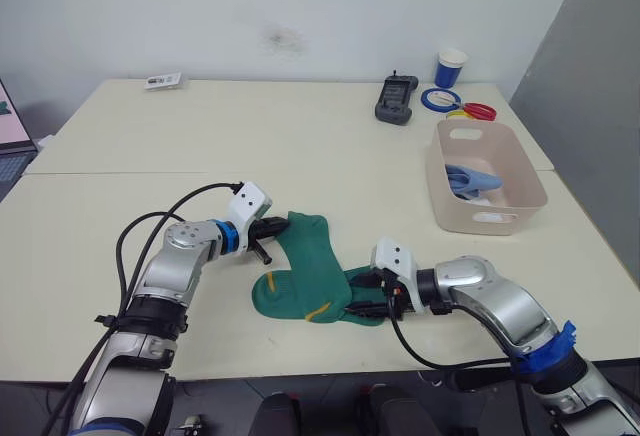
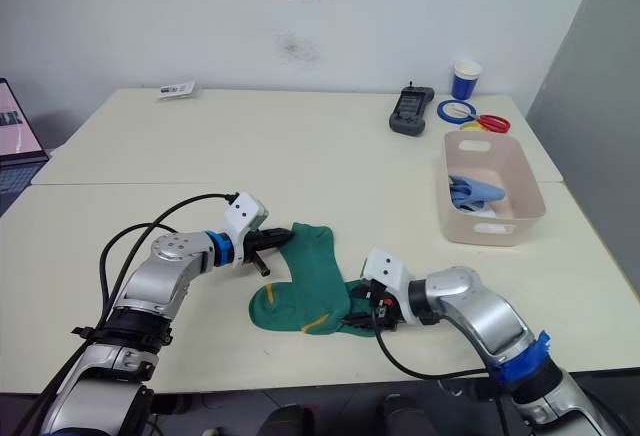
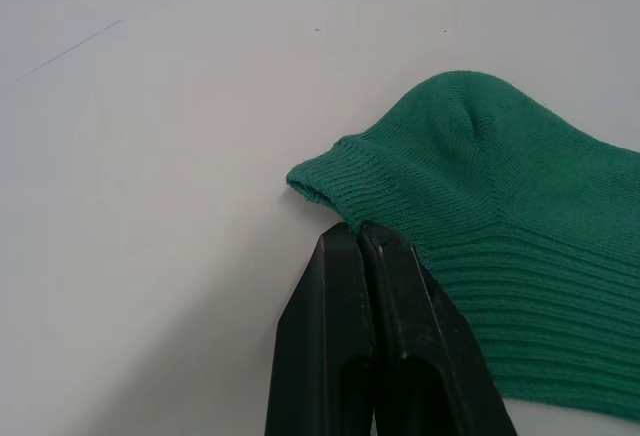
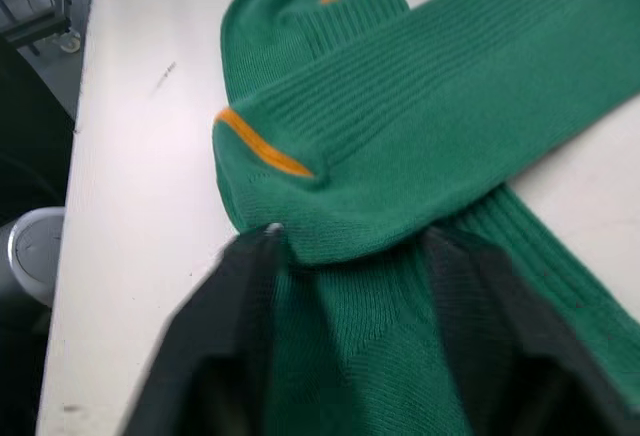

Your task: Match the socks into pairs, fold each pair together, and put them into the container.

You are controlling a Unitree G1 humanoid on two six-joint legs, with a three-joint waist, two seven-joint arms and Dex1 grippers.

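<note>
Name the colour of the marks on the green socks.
Yellow-orange stripes on the green socks, clearest in the right wrist view.

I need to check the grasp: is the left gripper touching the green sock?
Touching. In the left wrist view the left gripper has its fingers shut on the cuff edge of the green sock.

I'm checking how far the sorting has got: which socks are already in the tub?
The light blue socks lie inside the pink tub. The green socks are out on the table, between the two grippers.
</note>
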